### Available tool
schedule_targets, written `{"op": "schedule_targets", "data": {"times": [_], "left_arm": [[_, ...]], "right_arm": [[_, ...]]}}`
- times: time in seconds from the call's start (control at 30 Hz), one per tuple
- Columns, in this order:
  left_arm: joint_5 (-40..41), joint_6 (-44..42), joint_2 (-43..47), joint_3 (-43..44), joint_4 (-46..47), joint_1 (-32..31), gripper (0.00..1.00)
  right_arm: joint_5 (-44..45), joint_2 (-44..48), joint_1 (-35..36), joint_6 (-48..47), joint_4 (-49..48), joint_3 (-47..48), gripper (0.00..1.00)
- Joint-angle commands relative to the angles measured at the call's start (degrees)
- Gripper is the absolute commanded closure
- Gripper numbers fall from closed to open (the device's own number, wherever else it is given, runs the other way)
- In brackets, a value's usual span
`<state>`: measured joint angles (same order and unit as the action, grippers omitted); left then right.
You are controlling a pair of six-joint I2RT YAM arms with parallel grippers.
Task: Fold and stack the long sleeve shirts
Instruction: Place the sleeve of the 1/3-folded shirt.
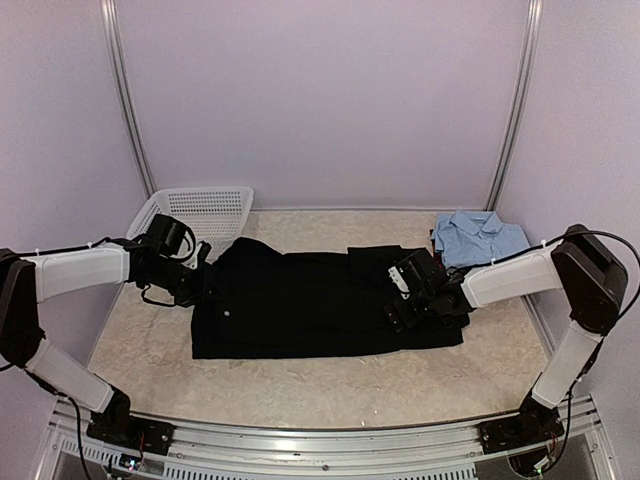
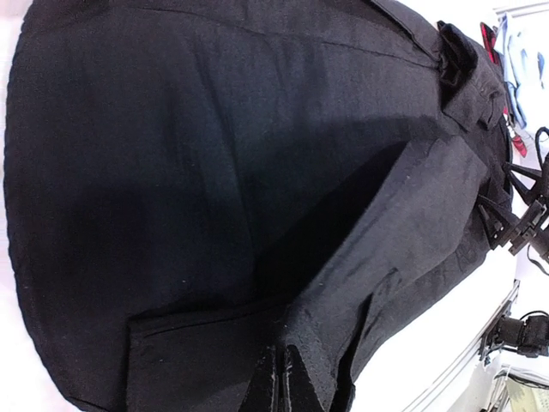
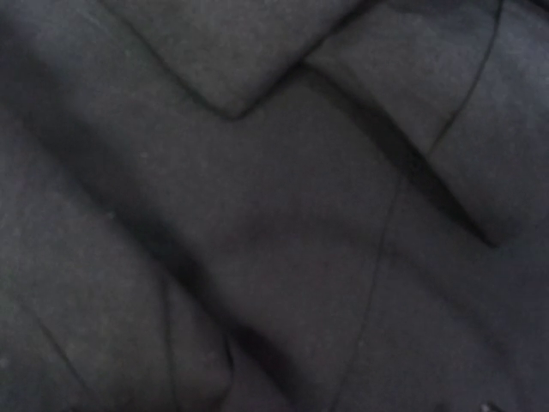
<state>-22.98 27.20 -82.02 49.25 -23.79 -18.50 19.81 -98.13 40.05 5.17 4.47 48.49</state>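
Top external view: on the table (image 1: 300, 385) the black shirt (image 1: 300, 300) lies spread at the middle, sides already turned in to a long rectangle, so the fold looks about halfway. The left gripper (image 1: 200, 280) sits at its left end and appears pinched on a raised strip of cloth. The right gripper (image 1: 400, 300) is low over the right end; it is open, not gripping. Next, likely carry one end across the other, both ends level. The basket (image 1: 200, 205) stands far left, apart. The blue shirt (image 1: 482, 238), folded, lies far right, awaiting the stack.
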Motion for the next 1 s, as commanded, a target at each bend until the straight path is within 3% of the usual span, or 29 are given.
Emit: {"op": "schedule_targets", "data": {"times": [0.0, 0.23, 0.37, 0.47, 0.7, 0.97], "left_arm": [[0.18, -1.76, 0.03, 0.86, -2.21, 1.4, 1.0], [2.68, -2.14, -4.21, -0.09, -0.09, 1.55, 1.0], [9.48, -2.05, -6.98, 1.01, -1.39, 1.54, 0.99], [17.38, -1.49, -6.68, 1.67, -3.45, 1.48, 0.87], [30.04, 0.79, -0.34, 2.71, -3.12, -1.54, 0.44], [23.37, 6.08, 5.09, -4.76, 13.72, -12.67, 0.36]], "right_arm": [[0.62, 0.65, -0.45, -0.6, 0.0, -0.28, 0.03], [-3.81, 2.26, -0.49, -1.16, -0.45, -1.23, 0.03], [-6.67, 5.04, -0.46, -1.4, -0.04, -1.49, 0.02], [-8.33, 8.99, -0.49, -1.14, 0.25, -2.35, 0.01], [-6.11, 15.62, -0.46, 1.78, 4.58, -2.98, 0.01], [-3.42, 11.2, -1.97, 8.44, 10.96, -3.23, 0.04]]}}
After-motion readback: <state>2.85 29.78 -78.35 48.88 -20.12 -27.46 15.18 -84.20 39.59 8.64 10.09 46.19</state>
